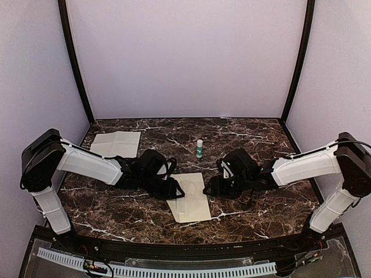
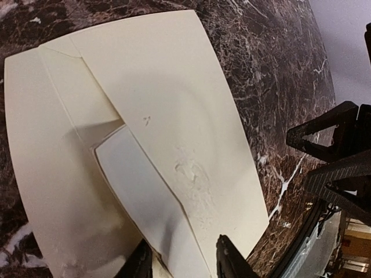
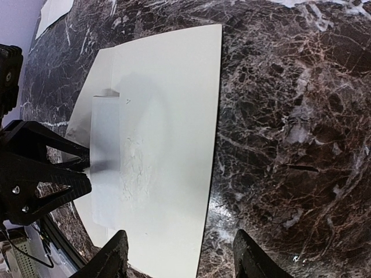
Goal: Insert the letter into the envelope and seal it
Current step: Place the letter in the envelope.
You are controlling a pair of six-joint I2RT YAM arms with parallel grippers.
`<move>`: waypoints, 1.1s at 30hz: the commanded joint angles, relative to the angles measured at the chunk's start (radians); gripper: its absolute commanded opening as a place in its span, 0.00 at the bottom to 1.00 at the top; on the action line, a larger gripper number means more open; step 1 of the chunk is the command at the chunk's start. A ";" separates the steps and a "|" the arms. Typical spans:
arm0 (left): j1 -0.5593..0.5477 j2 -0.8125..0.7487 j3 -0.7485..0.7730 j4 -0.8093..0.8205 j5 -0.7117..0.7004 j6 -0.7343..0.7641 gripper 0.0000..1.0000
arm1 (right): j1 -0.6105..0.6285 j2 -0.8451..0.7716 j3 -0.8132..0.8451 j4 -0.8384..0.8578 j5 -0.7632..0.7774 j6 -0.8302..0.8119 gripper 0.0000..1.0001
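The letter lies partly tucked into the envelope. It shows as a white folded strip between the cream lower layer and the upper layer that crosses it on a slant, its right side hidden under that upper layer and its left side exposed. The envelope lies flat on the dark marbled surface, about midway across and nearer the front edge than the back wall, turned a little askew. A small faint emblem and a patch of wrinkled paper mark its upper layer just beside the letter. The left tool hovers at the exposed side of the letter with its fingers a narrow way apart; whether they touch the paper I cannot tell. The right tool stands over the envelope's right-hand edge, its fingers wide apart with nothing between them. The two tools face each other across the envelope. Behind the envelope a small green-and-white tube stands upright. A pale creased sheet lies flat, well apart, at the far left of the surface.
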 commanded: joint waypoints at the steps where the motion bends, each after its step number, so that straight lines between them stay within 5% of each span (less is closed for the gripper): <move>1: -0.019 -0.057 0.037 -0.101 -0.064 0.040 0.42 | 0.008 -0.038 -0.023 -0.009 0.021 0.005 0.58; 9: -0.047 -0.066 0.060 -0.176 -0.108 0.055 0.54 | 0.015 -0.038 -0.028 0.005 0.007 0.015 0.59; 33: -0.048 -0.008 0.055 -0.159 -0.101 0.054 0.25 | 0.037 0.062 -0.016 0.082 -0.032 0.034 0.46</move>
